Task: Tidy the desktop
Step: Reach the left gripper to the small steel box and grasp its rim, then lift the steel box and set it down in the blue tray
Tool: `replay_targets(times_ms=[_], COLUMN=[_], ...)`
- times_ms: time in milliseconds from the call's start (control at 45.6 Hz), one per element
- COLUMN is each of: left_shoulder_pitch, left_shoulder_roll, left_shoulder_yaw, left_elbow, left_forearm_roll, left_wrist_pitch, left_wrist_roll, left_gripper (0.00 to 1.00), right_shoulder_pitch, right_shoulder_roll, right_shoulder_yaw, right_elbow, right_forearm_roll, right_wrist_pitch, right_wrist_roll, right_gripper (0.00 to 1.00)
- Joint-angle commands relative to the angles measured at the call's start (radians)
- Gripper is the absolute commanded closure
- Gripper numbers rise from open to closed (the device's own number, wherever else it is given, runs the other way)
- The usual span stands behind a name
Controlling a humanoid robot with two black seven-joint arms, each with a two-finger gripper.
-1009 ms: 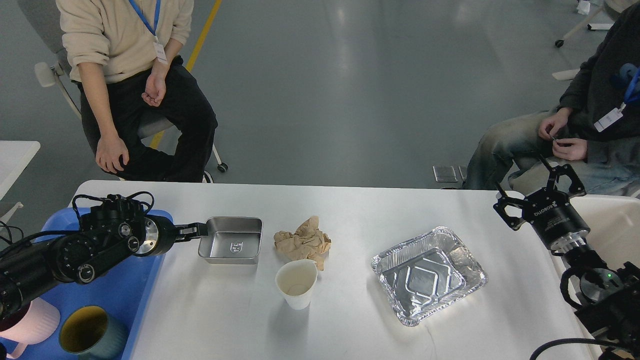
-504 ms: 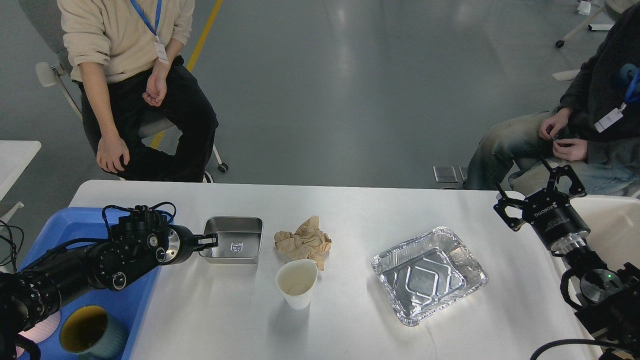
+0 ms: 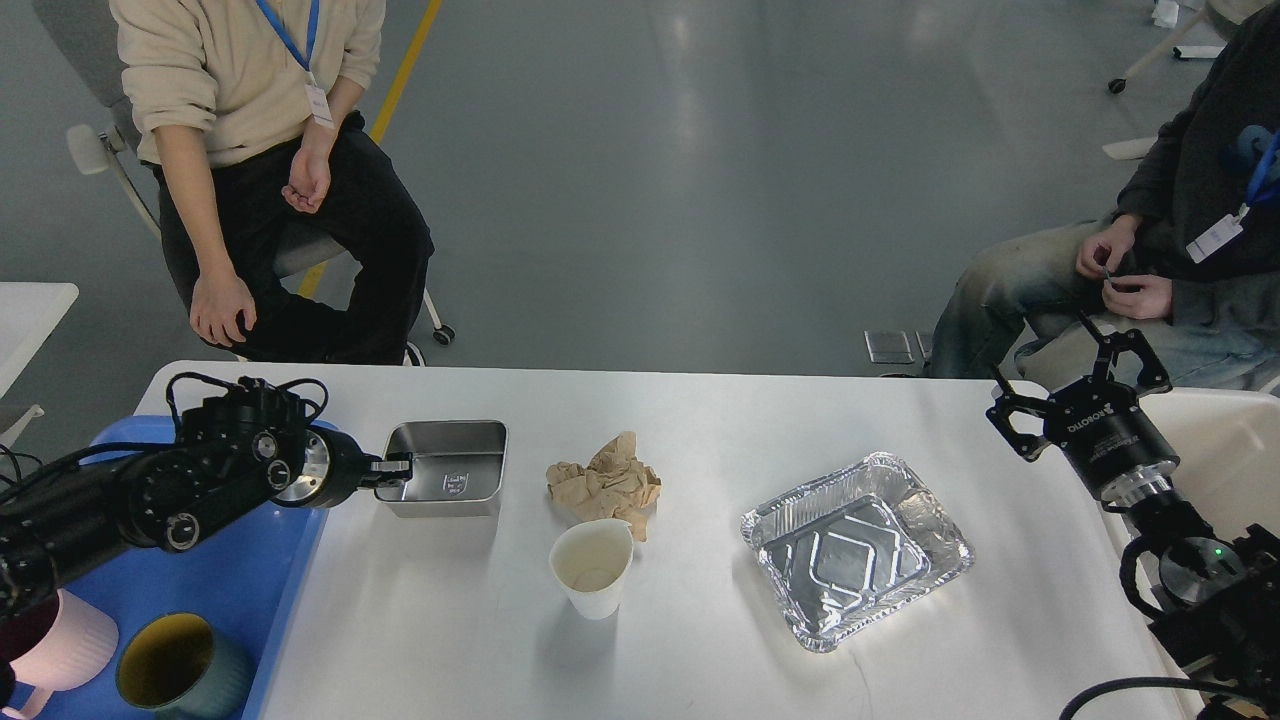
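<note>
The white desktop [image 3: 450,630] holds a small steel box [image 3: 450,470], crumpled brown paper [image 3: 605,485], a white paper cup [image 3: 592,565] and a foil tray [image 3: 855,550]. My left gripper [image 3: 395,467] is shut on the steel box's left rim; the box looks slightly raised, with a shadow under it. My right gripper [image 3: 1045,360] is open and empty above the desktop's far right corner, well away from the foil tray.
A blue plastic tray [image 3: 230,580] at the desktop's left end holds a pink mug [image 3: 60,650] and a dark green mug [image 3: 170,675]. Two people sit beyond the far edge, at left [image 3: 250,150] and right [image 3: 1180,260]. A small white table corner [image 3: 30,310] shows far left.
My left gripper closed on the steel box's left rim and drew it a little to the left, toward the blue tray. The right arm has barely moved.
</note>
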Motion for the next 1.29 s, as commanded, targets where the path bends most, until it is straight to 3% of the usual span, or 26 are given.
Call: replay_targets(times_ms=[0, 197, 351, 592, 767, 987, 1272], left_shoulder_pitch=[-0.110, -0.294, -0.389, -0.352, -0.167, 0.040, 0.090], left_shoulder_roll=[0.217, 0.487, 0.545, 0.608, 0.607, 0.458, 0.191], left_shoulder_yaw=[-0.010, -0.138, -0.257, -0.266, -0.264, -0.246, -0.110], left_elbow=[-0.251, -0.441, -0.437, -0.402, -0.164, 0.216, 0.595], left_forearm_roll=[-0.006, -0.061, -0.069, -0.062, -0.046, 0.141, 0.154], left_wrist_pitch=[-0.138, -0.433, -0.433, -0.433, -0.433, -0.220, -0.042], left_wrist_roll=[0.005, 0.001, 0.001, -0.011, -0.101, -0.368, -0.486], left_gripper=[0.98, 0.98, 0.98, 0.97, 0.96, 0.96, 0.96], right_shoulder_pitch=[0.008, 0.011, 0.013, 0.016, 0.013, 0.011, 0.011], right_shoulder_roll=[-0.001, 0.002, 0.014, 0.015, 0.015, 0.015, 0.017], right_shoulder_yaw=[0.000, -0.002, -0.002, -0.002, -0.002, -0.002, 0.000], right_elbow=[0.000, 0.002, 0.000, 0.002, 0.003, 0.006, 0.006], right_forearm_roll=[0.001, -0.001, -0.007, -0.015, -0.015, -0.015, -0.038], right_wrist_pitch=[0.000, 0.000, -0.002, -0.002, -0.002, -0.002, -0.002], right_wrist_roll=[-0.002, -0.002, 0.000, -0.002, -0.002, -0.002, 0.000], right_gripper=[0.00, 0.00, 0.00, 0.00, 0.00, 0.00, 0.00])
